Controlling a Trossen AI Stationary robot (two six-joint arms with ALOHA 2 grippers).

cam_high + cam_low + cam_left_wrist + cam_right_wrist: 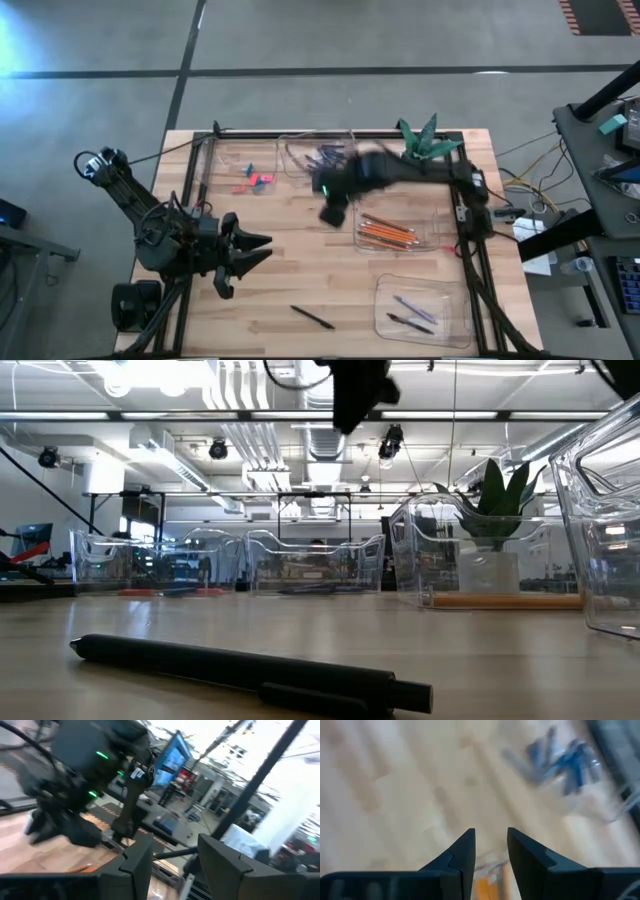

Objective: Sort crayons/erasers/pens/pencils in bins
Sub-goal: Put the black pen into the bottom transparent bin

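My right gripper point(333, 213) hangs open and empty high above the table's middle, its image blurred, between the bin of blue crayons point(325, 158) and the bin of orange pencils point(388, 232). Its wrist view shows the bare gap between the fingers point(491, 837), the crayons point(560, 760) beyond and a bit of orange pencil point(487, 880) below. Pink erasers point(257, 181) lie in the far-left bin. Two pens point(412, 312) lie in the near-right bin. One dark pen point(312, 317) lies flat on the table near the front edge point(250, 672). My left gripper point(262, 250) waits open at the left.
A green plant point(428, 138) stands at the table's far right corner. Black rails point(340, 133) frame the table's far edge and sides. Bare wood lies between the loose pen and the pencil bin.
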